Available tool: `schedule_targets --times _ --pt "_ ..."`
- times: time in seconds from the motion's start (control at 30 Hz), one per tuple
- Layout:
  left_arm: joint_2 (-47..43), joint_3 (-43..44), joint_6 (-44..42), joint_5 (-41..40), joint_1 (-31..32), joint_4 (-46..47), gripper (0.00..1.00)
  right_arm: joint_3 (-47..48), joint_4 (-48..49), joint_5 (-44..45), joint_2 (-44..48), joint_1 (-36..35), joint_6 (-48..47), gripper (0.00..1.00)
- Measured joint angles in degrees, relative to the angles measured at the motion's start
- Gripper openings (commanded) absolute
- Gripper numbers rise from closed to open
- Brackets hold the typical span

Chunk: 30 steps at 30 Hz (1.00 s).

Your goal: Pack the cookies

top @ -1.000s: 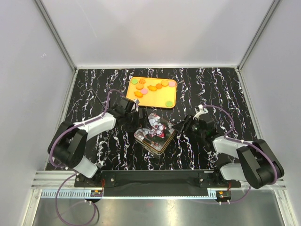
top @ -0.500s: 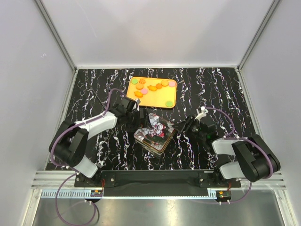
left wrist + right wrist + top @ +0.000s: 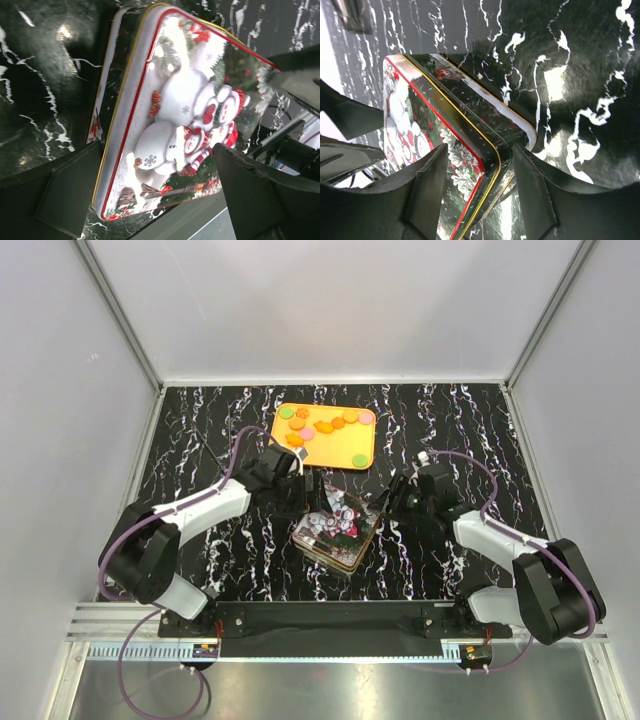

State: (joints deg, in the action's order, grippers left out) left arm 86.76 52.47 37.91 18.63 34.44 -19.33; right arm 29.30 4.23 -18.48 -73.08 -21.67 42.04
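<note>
Orange tray [image 3: 345, 447] beyond the wide-spread left gripper [image 3: 160, 175] and half-spread right gripper [image 3: 480, 190], both astride the tin [image 3: 335, 535], holds the cookies [image 3: 322, 427]: probably light, brittle, best pinched across rims.

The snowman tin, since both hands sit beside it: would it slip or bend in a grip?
Probably slippery: the tin is glossy, with glare on its lid. Likely stiff, given its crisp rim, though thin walls might dent. Being low and flat, it should slide rather than tip.
</note>
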Motion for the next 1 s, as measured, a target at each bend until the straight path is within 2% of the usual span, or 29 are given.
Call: schedule_targets --times 0.07,0.17,0.37,0.7,1.0 --pt "-0.37 0.0 0.15 0.0 0.2 0.02 0.98 1.33 -2.78 0.02 -0.02 0.2 -0.72 0.7" --pt "-0.57 -0.24 0.17 0.11 0.17 0.57 0.97 1.36 -7.3 -0.09 2.56 0.33 -1.31 0.77" --pt "-0.92 -1.36 0.31 0.74 0.17 1.99 0.96 -0.09 -8.85 -2.67 9.53 0.35 -0.15 0.78" --pt "-0.94 -2.4 0.39 2.01 0.17 3.41 0.93 -7.45 -5.42 -6.93 10.91 0.37 5.6 0.78" --pt "-0.94 -2.73 0.76 2.62 0.17 4.04 0.86 -7.8 -3.39 -8.28 14.21 0.37 8.66 0.78"
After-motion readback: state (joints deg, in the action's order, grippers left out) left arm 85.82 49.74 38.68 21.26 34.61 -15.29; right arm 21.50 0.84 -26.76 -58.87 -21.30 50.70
